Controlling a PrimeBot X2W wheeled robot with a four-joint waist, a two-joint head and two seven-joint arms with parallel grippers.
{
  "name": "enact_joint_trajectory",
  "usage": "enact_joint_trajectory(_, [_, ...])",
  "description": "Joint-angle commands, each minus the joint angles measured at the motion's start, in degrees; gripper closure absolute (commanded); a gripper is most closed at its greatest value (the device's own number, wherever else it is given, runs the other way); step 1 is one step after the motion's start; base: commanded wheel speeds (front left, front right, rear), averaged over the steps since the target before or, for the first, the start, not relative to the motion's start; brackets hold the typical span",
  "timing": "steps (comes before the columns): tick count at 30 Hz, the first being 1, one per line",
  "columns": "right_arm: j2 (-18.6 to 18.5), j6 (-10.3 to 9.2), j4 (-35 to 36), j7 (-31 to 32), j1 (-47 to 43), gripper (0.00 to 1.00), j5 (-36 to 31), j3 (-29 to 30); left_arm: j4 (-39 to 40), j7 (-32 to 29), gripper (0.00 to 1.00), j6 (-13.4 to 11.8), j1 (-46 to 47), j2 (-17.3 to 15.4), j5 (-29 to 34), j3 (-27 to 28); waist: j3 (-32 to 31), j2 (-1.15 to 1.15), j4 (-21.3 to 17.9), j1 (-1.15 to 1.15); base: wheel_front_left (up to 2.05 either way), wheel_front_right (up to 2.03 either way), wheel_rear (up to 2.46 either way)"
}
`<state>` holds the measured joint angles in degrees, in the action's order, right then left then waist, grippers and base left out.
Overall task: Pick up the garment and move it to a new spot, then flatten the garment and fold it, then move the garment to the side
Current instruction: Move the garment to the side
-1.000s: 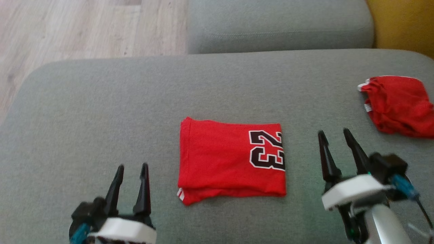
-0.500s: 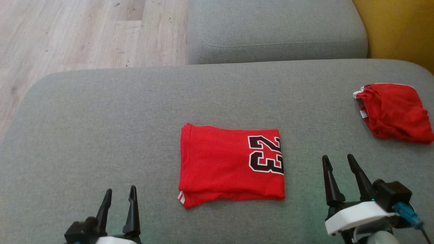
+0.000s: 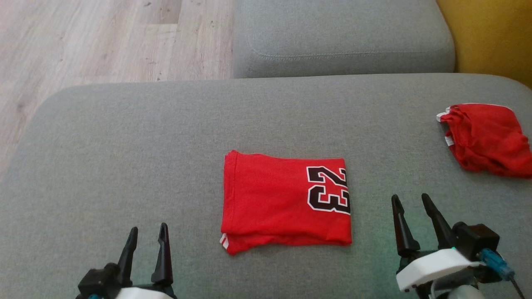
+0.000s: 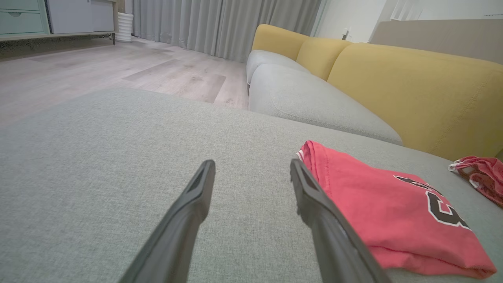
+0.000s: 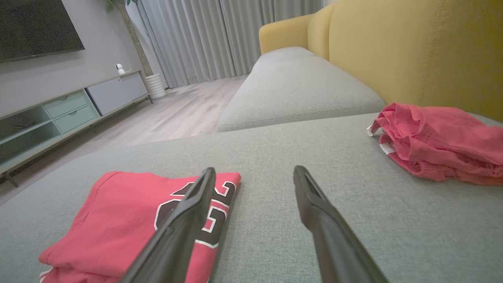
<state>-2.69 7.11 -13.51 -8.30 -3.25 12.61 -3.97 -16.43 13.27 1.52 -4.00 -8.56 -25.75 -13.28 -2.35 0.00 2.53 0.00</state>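
Grey sofa cushion (image 3: 124,137) holds the folded red garment (image 3: 270,199); wood floor (image 3: 83,37) behind, maybe a TV (image 5: 35,27); left gripper (image 3: 148,226), right gripper (image 3: 410,196) spread wide, empty

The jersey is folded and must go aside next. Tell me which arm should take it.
Probably right. The right gripper, fingers open, stands nearer the folded jersey than the left gripper does, and the other red garment lies on that side.
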Motion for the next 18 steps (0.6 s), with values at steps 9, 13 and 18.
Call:
enact_joint_trajectory(9, [-0.2,0.37,1.9,7.9,7.3,0.00,-1.2,0.4,2.6,0.4,0.00,-0.2,2.7,-0.5,-0.5,1.0,1.7,0.00,1.5,0.00,0.00,0.00,0.00])
enact_joint_trajectory(13, [-0.2,0.37,0.3,14.1,11.8,0.00,-2.2,1.3,3.1,0.5,0.00,0.1,3.7,0.0,-0.6,0.4,3.4,0.00,3.2,0.00,0.00,0.00,0.00])
enact_joint_trajectory(18, [-0.2,0.37,-3.4,21.5,16.1,0.00,-2.4,2.0,2.9,0.6,0.00,0.3,4.8,0.5,-0.5,-0.3,5.6,0.00,6.0,0.00,0.00,0.00,0.00])
